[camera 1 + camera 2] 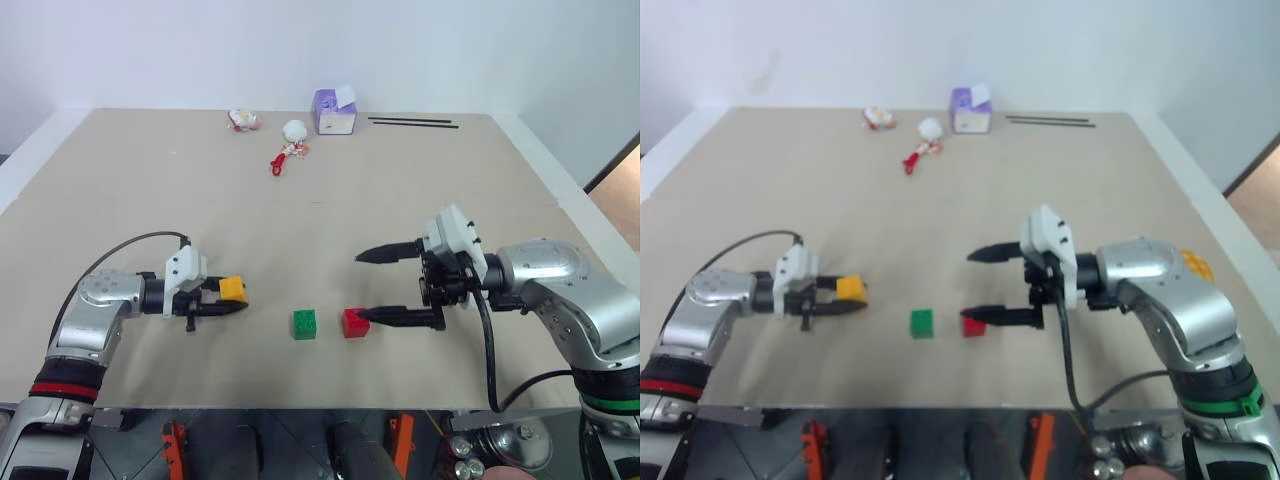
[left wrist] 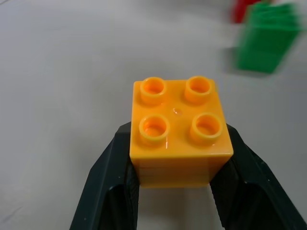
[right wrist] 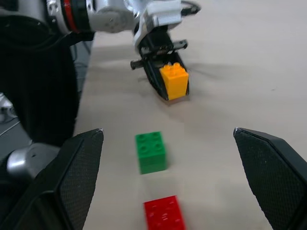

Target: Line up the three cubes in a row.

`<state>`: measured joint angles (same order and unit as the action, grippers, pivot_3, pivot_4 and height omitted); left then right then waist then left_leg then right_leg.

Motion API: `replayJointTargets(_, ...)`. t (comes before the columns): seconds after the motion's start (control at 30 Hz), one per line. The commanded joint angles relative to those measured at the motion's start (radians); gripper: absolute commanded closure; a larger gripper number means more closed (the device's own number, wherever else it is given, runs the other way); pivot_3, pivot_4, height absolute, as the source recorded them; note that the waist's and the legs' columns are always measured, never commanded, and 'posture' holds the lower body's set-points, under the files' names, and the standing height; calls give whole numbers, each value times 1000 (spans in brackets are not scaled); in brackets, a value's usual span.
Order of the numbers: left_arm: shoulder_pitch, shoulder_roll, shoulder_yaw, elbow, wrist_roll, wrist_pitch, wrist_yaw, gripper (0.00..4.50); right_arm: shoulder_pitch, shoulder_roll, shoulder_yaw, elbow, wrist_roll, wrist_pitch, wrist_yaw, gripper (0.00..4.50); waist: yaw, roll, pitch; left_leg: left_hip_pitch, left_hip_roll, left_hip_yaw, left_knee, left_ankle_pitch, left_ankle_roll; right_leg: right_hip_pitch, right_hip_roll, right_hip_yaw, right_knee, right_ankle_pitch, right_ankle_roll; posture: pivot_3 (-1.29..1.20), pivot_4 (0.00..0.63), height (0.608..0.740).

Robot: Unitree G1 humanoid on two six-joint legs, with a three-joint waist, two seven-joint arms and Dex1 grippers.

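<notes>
I'm pinching the orange cube (image 2: 180, 132) by its flat sides with the left gripper (image 1: 228, 300), at the table's (image 1: 400, 190) left. It's looking light, rigid and slick, so I'm gripping low. The green cube (image 1: 304, 324) and red cube (image 1: 355, 322) are sitting just apart at centre; the right gripper (image 1: 380, 285) is hovering spread beside red. Open room all around.

I see a tan table (image 1: 400, 170) reaching back to a plain white wall (image 1: 200, 50), evenly lit.
</notes>
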<state>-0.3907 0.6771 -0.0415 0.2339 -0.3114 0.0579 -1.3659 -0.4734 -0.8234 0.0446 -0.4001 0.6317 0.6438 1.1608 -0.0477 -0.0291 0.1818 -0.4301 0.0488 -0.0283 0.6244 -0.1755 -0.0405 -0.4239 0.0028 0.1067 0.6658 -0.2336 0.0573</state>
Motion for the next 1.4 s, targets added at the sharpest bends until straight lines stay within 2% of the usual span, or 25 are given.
replayJointTargets(0.03,37,20,-11,-91,-23,30,-27,3147,11,-6,5,-41,0,-18,12,0,-1,0,0,0,0,0,0,0,0,0,0,0,0,0,0,0,150,740)
replayJointTargets(0.2,78,15,-44,-116,5,-16,-46,3147,17,4,13,-43,-4,-18,5,0,0,0,0,0,0,1,2,0,0,0,0,0,0,0,-4,0,150,740)
replayJointTargets(0.93,19,1,-134,-35,47,-46,-79,3147,17,5,9,-46,-1,-19,-18,0,0,0,0,0,0,1,3,0,0,0,0,0,0,0,-4,0,150,740)
replayJointTargets(1.0,18,1,-134,-31,49,-50,-80,2052,18,5,8,-47,-1,-19,-19,0,0,0,0,0,0,1,3,0,0,0,0,0,0,0,-4,0,150,740)
replayJointTargets(1.2,20,-3,-126,-51,26,-45,-95,111,18,6,6,-45,-1,-23,-22,0,4,1,0,1,0,1,4,2,1,2,-1,0,0,1,-4,0,150,740)
replayJointTargets(1.4,-20,0,-54,-224,-124,148,-37,18,22,1,-4,-44,10,-20,-21,0,1,0,0,0,0,2,7,4,2,1,-2,1,0,3,-3,0,150,740)
